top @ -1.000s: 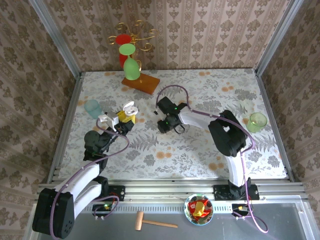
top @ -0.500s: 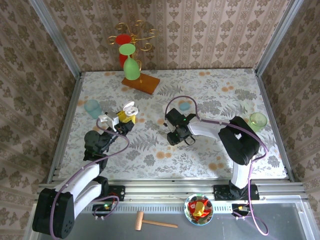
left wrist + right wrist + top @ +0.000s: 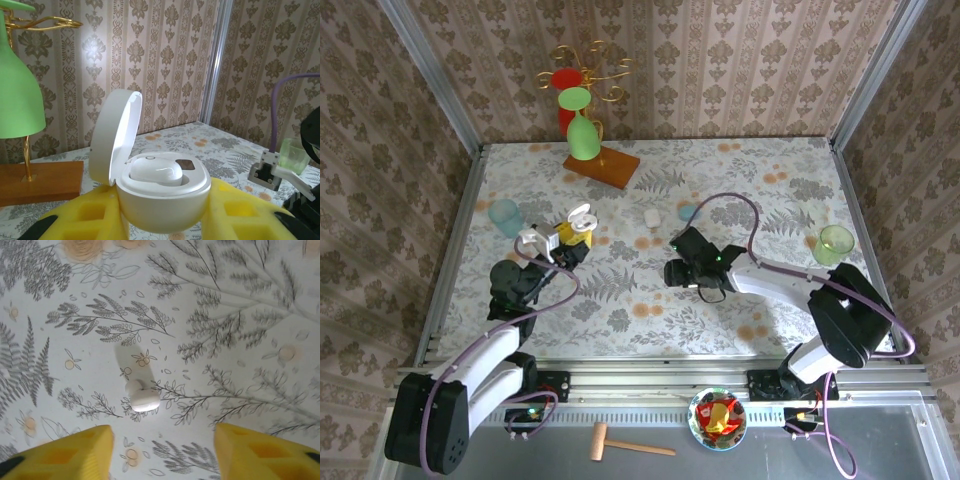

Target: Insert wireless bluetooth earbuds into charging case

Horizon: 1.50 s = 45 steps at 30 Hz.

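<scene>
My left gripper (image 3: 570, 237) is shut on a white pebble-like charging case (image 3: 580, 217), held up with its lid open. In the left wrist view the case (image 3: 162, 200) sits between the yellow fingers (image 3: 85, 217), lid (image 3: 114, 135) tipped back, with one white earbud (image 3: 155, 171) seated inside and a dark empty slot beside it. A second white earbud (image 3: 651, 216) lies loose on the floral table. In the right wrist view that earbud (image 3: 143, 396) lies just beyond my right gripper (image 3: 162, 450), which is open with nothing between its fingers. The right gripper (image 3: 676, 272) hovers near mid-table.
A small pale blue piece (image 3: 688, 212) lies behind the loose earbud. A gold rack with green and red glasses (image 3: 580, 125) on a wooden base stands at the back. A pale blue cup (image 3: 505, 216) is left, a green cup (image 3: 833, 244) right.
The right arm has swung right and toward the near edge, pulling its gripper back and uncovering a white block on the table. The left arm and the case have not moved.
</scene>
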### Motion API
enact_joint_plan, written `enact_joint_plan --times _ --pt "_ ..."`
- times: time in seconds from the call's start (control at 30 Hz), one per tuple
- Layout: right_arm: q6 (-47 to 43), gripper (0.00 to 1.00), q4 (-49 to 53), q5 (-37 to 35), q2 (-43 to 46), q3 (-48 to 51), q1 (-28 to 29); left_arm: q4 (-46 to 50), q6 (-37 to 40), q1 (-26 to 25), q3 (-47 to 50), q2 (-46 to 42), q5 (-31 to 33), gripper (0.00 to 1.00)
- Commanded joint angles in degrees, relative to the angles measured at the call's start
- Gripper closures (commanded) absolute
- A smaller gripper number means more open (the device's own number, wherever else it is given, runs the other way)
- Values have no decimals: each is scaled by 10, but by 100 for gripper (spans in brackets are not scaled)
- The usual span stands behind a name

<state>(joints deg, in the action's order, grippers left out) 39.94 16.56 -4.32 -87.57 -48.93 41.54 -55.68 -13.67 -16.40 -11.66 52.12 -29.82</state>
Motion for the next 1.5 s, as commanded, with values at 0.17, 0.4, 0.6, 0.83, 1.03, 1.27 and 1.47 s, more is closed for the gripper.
enact_joint_plan --times 0.17,0.4,0.6,0.83,1.03,1.27,1.47 --pt "118 54 -76 26 -31 13 3 -34 17 0 -20 29 -16 74" --pt "94 61 -44 27 -69 -28 1 -22 22 0 -20 23 -15 74" --pt "120 61 -61 48 -85 -27 8 -19 24 -1 -21 21 -14 74" --pt "116 64 -66 50 -104 -41 8 -22 24 -1 -19 24 -14 74" --pt "94 67 -60 45 -131 -74 6 -20 24 -2 -18 20 -12 74" --pt "69 67 -59 71 -172 -119 0 -16 27 -1 -14 12 -9 74" --pt "2 66 -31 103 -184 -158 0 -7 32 -1 -13 3 -4 73"
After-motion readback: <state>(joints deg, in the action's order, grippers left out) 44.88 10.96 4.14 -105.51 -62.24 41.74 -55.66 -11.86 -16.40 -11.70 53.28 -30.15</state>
